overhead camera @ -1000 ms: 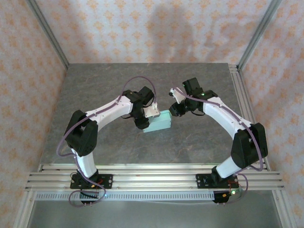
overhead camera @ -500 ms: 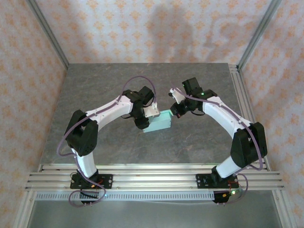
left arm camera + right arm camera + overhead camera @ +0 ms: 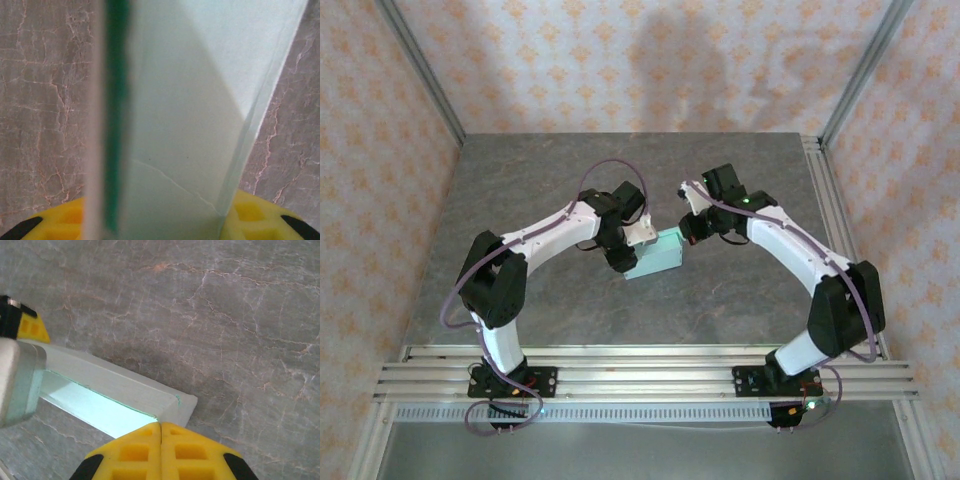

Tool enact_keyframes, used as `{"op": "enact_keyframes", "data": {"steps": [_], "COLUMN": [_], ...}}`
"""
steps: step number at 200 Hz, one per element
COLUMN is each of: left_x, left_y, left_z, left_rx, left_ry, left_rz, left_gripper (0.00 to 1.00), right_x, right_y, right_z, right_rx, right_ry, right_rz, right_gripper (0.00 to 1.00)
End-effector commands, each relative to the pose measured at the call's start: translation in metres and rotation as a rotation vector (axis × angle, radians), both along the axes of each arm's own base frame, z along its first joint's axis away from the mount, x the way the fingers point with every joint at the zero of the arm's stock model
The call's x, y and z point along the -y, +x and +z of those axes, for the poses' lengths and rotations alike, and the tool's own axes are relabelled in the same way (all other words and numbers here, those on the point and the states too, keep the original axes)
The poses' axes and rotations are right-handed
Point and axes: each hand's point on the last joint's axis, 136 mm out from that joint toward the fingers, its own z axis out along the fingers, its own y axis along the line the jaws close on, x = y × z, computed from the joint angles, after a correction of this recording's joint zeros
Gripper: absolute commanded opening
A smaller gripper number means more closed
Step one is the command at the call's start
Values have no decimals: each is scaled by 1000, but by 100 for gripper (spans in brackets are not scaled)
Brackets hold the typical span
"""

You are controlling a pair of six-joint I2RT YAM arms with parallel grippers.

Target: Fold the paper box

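Note:
The paper box (image 3: 658, 256) is a pale mint-green rectangular box held just above the grey table, mid-table. My left gripper (image 3: 640, 243) grips its left end. In the left wrist view the box's walls (image 3: 185, 150) fill the space between the two yellow fingertips (image 3: 252, 215), which press on its sides. My right gripper (image 3: 687, 232) is at the box's right end. In the right wrist view its yellow pads (image 3: 130, 452) meet with nothing between them, tips at the corner of the box (image 3: 120, 385). One left finger (image 3: 27, 325) shows at that view's far left.
The grey marbled table (image 3: 740, 300) has bare room all round the box. An aluminium rail (image 3: 640, 365) runs along the near edge by the arm bases. Patterned walls close in the back and both sides.
The right gripper's jaws have closed. The box has tilted and shifted slightly up and right with the left gripper. Both arms have moved only a little.

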Motion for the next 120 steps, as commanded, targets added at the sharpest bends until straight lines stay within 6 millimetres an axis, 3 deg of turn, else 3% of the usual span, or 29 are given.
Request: {"op": "enact_keyframes", "data": {"steps": [1,29,61,95,120], "left_x": [1,3,9,6,5], "left_y": [1,1,3,0,-1], "left_z": [0,-2,-1,-5,-4], "left_rx": [-12,-11,-3,-11,-13], "left_ry": [6,21,12,37,38], "left_rz": [28,17,9,-4,-12], "left_gripper": [41,41,40,40,40], "right_x": [5,5,11,31,32], "right_y": [5,1,-8,-4,-1], "right_z": [20,20,6,23,29], "right_rx": [7,-47,-89,94,135], "right_ry": [83,141,119,38,34], "right_rz": [-169,-258,-283,-255,-186], "right_gripper": [0,0,0,25,42]}}
